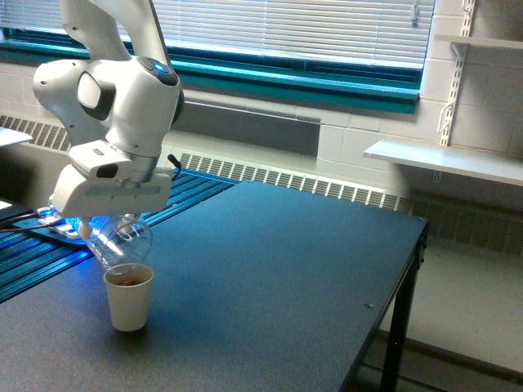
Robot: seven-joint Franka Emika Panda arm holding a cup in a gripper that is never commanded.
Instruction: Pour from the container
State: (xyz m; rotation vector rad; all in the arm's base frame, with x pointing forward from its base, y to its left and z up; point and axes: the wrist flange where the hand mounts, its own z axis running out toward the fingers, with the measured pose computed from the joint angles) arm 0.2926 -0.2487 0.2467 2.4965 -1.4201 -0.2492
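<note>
Nearest us, at the near left of the dark desk (270, 269), stands a white paper cup (129, 296) with brown bits showing at its rim. Just above it we see the clear plastic cup (121, 242), tipped steeply with its long axis slanting and its mouth pointing down toward the paper cup; it looks nearly empty. The claw (98, 229) is closed around the clear cup. Farther back run window blinds (286, 28).
</note>
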